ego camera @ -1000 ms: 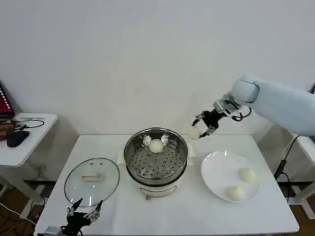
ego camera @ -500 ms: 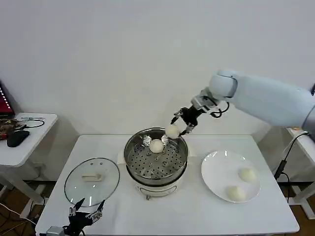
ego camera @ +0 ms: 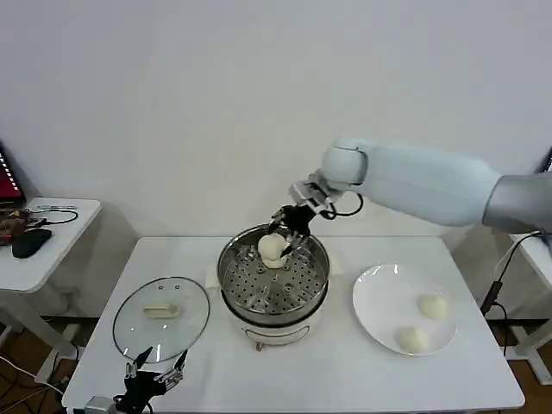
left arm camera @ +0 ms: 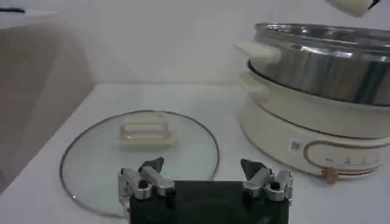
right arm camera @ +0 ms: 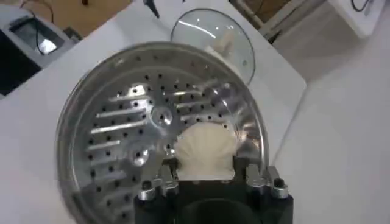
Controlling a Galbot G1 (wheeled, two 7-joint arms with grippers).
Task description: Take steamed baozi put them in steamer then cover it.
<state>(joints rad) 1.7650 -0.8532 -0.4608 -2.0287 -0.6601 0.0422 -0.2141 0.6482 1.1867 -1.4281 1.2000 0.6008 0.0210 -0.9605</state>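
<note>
A steamed baozi (ego camera: pixel 272 247) is held clamped between the fingers of the right end effector (ego camera: pixel 285 231), above the far part of the steamer (ego camera: pixel 273 285), at about 12 o'clock over its perforated tray (right arm camera: pixel 131 131). In the right wrist view the bun (right arm camera: pixel 205 150) is seen pinched between the two fingers, with the tray's holes below it. Whether another bun lies under it cannot be told. The steamer stands open at the centre of the white worktop (ego camera: pixel 302 371) on its cream base (left arm camera: pixel 304 131).

At 3 o'clock from the steamer a white plate (ego camera: pixel 379 302) is set, with two baozi (ego camera: pixel 434 306) lying on it, one near the right rim and one (ego camera: pixel 413 339) toward the near rim, apart from each other.

At 9 o'clock from the steamer the cover (ego camera: pixel 161 317) lies flat on the worktop, handle (left arm camera: pixel 146 132) up. The left end effector (ego camera: pixel 153 379) is parked at the near edge of the worktop, just beside the cover's near rim, its fingers spread apart and empty.
</note>
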